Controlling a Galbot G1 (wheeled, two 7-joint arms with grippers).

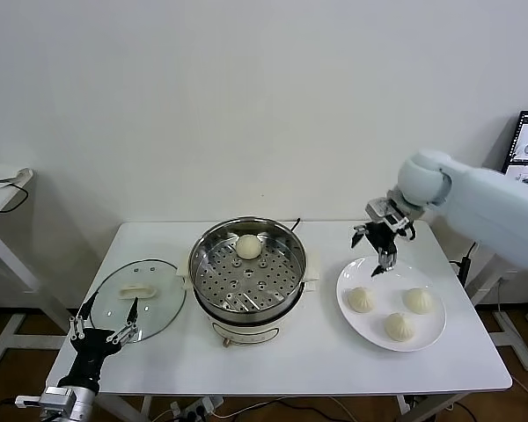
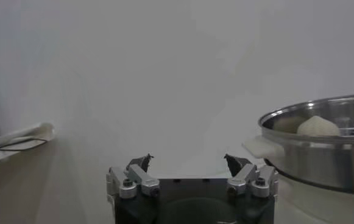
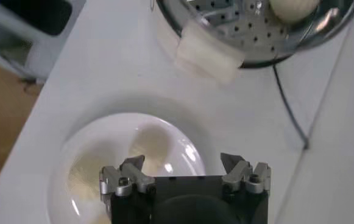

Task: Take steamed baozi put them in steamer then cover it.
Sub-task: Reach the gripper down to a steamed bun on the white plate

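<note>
Right gripper (image 1: pixel 383 249) is seen wide open and empty above plate (image 1: pixel 431 332) holding three buns (image 1: pixel 362 299); one bun (image 1: pixel 248 246) sits in steamer (image 1: pixel 202 255). Left gripper (image 1: pixel 105 323) is parked open, empty, by lid (image 1: pixel 163 290). Left wrist: steamer (image 2: pixel 323 152) beside. Right wrist: plate (image 3: pixel 103 146) below.

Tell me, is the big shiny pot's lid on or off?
Off. The steamer is uncovered, one baozi showing inside; the glass lid lies on the table beside it.
</note>
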